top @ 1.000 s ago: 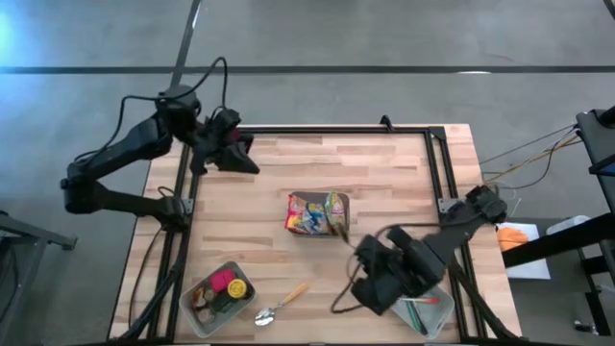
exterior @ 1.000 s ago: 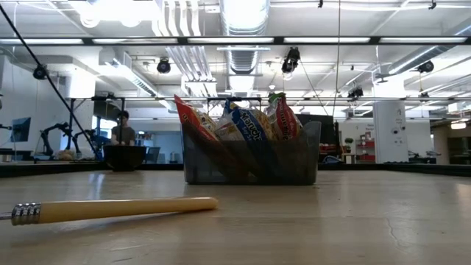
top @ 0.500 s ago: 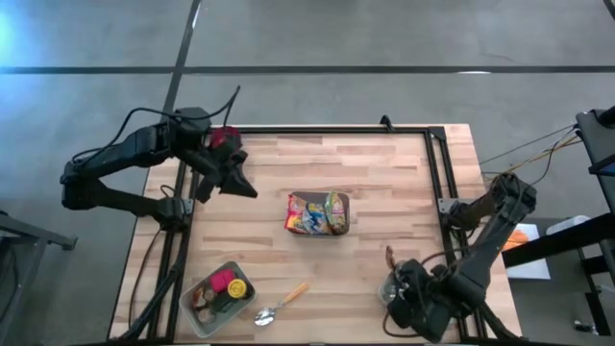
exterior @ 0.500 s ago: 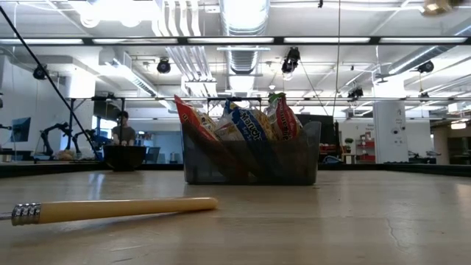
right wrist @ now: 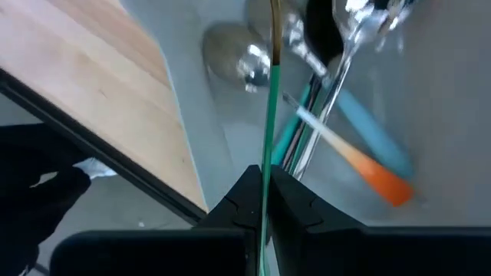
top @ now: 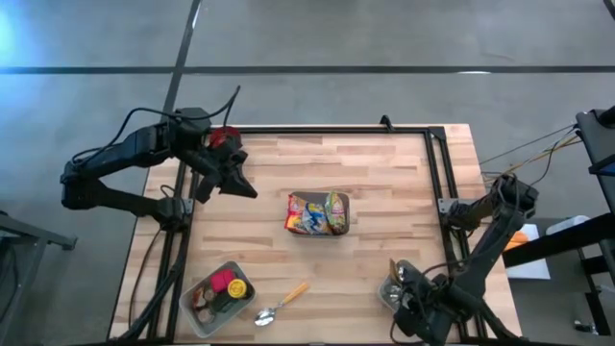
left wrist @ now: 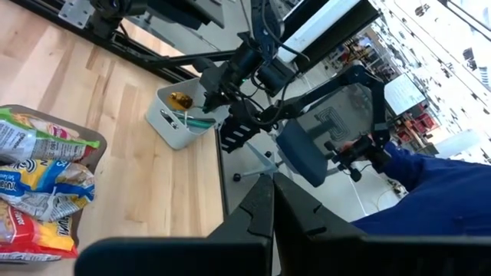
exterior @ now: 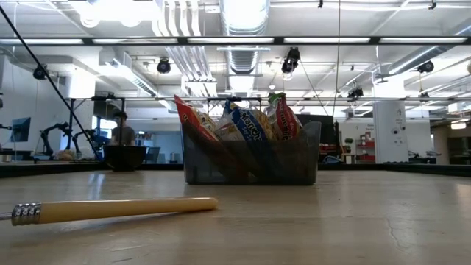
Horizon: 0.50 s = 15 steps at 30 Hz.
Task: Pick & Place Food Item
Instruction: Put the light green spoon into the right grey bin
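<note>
Several snack bags point(top: 317, 213) stand upright in a grey basket point(exterior: 250, 165) at the table's middle. My right gripper point(right wrist: 265, 178) is at the near right corner, pointing down over a white bin point(top: 389, 293), shut on a thin green-handled utensil point(right wrist: 268, 107). My left gripper point(left wrist: 272, 201) hangs shut with nothing in it above the far left of the table point(top: 240, 183), pointing toward the basket's side. Neither gripper shows in the low view. My right gripper pinches the utensil's green handle point(right wrist: 266, 157) between its two fingers, which come from above and point down. The utensil lies across the fingers, sticking out sideways over the bin. Whether its brown far end point(right wrist: 274, 19) touches the cutlery there I cannot tell.
The white bin point(left wrist: 180, 115) holds spoons and blue and orange-handled cutlery point(right wrist: 360, 146). A grey container point(top: 219, 293) with pink and yellow items sits at the near left, a wooden-handled spoon point(top: 281, 303) beside it. Black frame rails point(top: 437, 163) run along the table's edges.
My right gripper has swung from beside the snack basket toward the near right corner and sunk over the white bin, tipping to point down, still shut on the green utensil. My left gripper has dipped a little toward the near edge, then kept still.
</note>
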Each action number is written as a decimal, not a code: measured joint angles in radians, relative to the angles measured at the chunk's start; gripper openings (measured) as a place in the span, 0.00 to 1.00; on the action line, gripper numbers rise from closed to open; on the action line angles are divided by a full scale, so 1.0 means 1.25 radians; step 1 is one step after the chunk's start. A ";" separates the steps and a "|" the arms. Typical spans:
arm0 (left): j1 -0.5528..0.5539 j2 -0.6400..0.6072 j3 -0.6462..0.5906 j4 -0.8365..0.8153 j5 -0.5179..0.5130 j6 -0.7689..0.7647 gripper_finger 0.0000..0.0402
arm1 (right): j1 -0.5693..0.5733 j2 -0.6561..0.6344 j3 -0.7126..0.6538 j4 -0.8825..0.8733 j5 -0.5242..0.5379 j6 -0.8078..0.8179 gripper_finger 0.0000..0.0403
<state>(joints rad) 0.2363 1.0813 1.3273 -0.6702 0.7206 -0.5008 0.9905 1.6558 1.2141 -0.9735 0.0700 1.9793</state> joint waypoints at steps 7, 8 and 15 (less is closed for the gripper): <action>0.000 0.000 0.000 0.000 0.000 -0.001 0.00 | 0.054 0.000 -0.049 0.062 0.001 0.068 0.02; 0.000 0.000 0.000 0.000 0.000 -0.001 0.00 | 0.059 0.000 -0.057 0.073 0.003 0.069 0.02; 0.000 0.000 0.000 0.000 0.000 -0.011 0.00 | 0.062 0.000 -0.152 0.215 0.007 0.058 0.02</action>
<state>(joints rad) 0.2363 1.0817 1.3273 -0.6704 0.7209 -0.5142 1.0676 1.6558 1.0245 -0.7051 0.0793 2.0521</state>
